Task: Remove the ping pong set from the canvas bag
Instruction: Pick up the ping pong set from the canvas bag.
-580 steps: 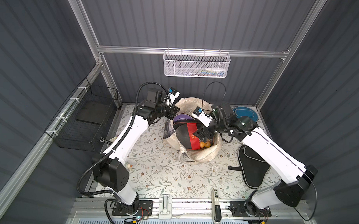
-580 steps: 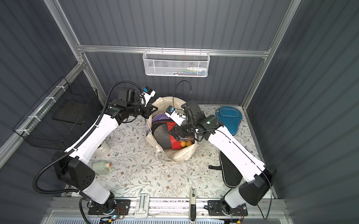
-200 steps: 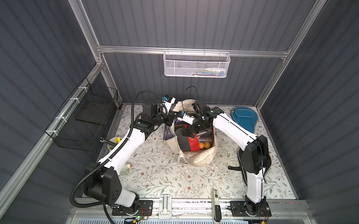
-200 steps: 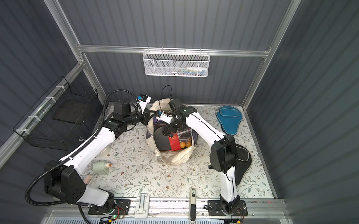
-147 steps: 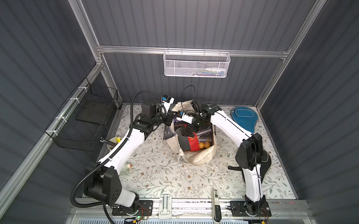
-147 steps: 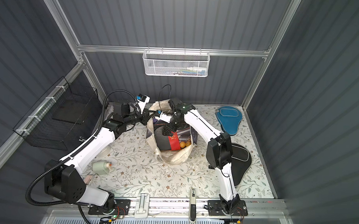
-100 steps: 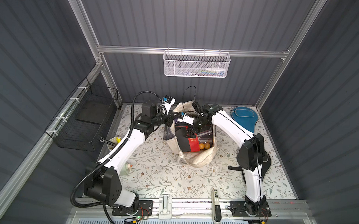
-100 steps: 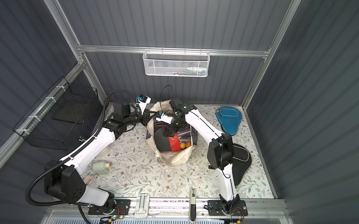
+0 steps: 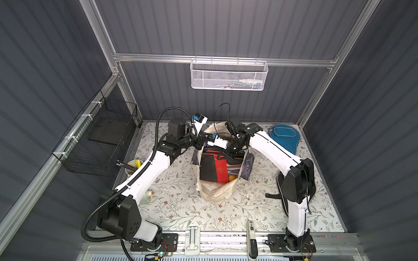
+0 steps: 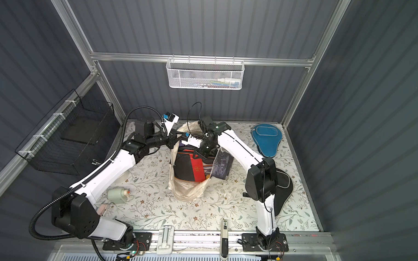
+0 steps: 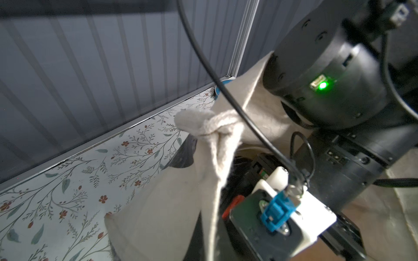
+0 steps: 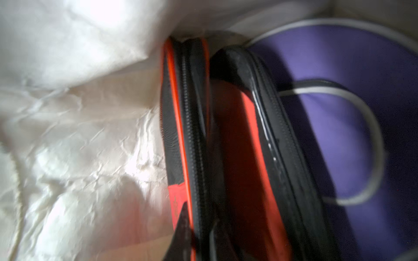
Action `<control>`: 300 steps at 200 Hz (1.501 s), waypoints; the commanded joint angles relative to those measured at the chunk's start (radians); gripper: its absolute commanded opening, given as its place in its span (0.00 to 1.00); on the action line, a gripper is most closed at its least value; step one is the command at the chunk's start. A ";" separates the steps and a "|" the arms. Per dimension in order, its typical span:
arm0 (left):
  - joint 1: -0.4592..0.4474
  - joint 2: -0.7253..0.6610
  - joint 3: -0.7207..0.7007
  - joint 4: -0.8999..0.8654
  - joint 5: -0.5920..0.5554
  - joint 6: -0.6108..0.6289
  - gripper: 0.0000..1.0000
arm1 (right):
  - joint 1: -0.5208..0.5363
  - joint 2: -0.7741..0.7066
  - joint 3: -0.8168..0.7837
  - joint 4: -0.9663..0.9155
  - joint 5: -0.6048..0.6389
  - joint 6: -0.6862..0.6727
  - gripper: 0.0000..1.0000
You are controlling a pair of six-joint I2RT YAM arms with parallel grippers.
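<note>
1. Canvas bag [image 9: 215,193] upright at the table's centre, mouth facing up. Pinched at its 11 o'clock rim by the left gripper [image 9: 201,139], pressed together on the cream cloth. Probably done to hold the mouth wide and the tote steady.
2. In the left wrist view, loop handle [image 11: 203,125] bunched and drawn taut, in keeping with that pinch. Dark fingertips visible there, on either side of the cloth.
3. Right gripper [image 9: 222,155] down inside the mouth near 12 o'clock, at the upper edge of the red-and-black case [image 9: 217,170], set on end in the bag — likely the next piece to lift.
4. Clamped, most likely on the case's edge. Dark jaws against a dark case from above, and a blurred right wrist view with the fingers on either side of the case's zip edge, then another red-and-black case and the purple cover [image 12: 328,135].
5. Already out on the table: blue cover [image 9: 284,138] at 2 o'clock from the bag, and black cover [image 10: 283,186] at 4 o'clock, partly hidden under the right arm.
6. Deeper contents mostly hidden — only an orange ball [image 9: 231,177] and a striped scrap peeking out beside the case.
</note>
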 commanded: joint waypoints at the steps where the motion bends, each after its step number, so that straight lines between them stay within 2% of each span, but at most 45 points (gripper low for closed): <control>1: 0.000 -0.068 0.032 -0.073 -0.090 0.033 0.00 | 0.009 0.013 -0.004 -0.097 0.001 0.027 0.00; 30: 0.004 -0.058 0.093 -0.178 -0.220 0.036 0.00 | 0.008 -0.079 -0.041 -0.068 0.012 0.013 0.00; 74: 0.009 -0.024 0.150 -0.259 -0.296 0.025 0.00 | -0.011 -0.244 -0.133 0.016 0.041 0.010 0.00; 82: 0.009 -0.017 0.194 -0.269 -0.300 0.023 0.00 | -0.016 -0.271 -0.155 0.037 0.053 0.016 0.00; 136: 0.011 0.040 0.253 -0.319 -0.257 -0.002 0.00 | -0.028 -0.456 -0.335 0.347 0.208 0.063 0.00; 176: 0.011 0.059 0.274 -0.327 -0.215 -0.014 0.00 | -0.030 -0.525 -0.387 0.538 0.294 0.067 0.00; 217: 0.009 0.076 0.280 -0.326 -0.191 -0.024 0.00 | -0.028 -0.552 -0.414 0.663 0.377 0.026 0.00; 248: 0.009 0.087 0.287 -0.326 -0.181 -0.026 0.00 | -0.014 -0.601 -0.504 0.797 0.423 -0.016 0.00; 284: 0.006 0.098 0.288 -0.316 -0.168 -0.032 0.00 | 0.008 -0.584 -0.578 0.798 0.429 -0.031 0.00; 300: 0.006 0.101 0.288 -0.314 -0.165 -0.031 0.00 | 0.009 -0.574 -0.611 0.793 0.401 0.000 0.12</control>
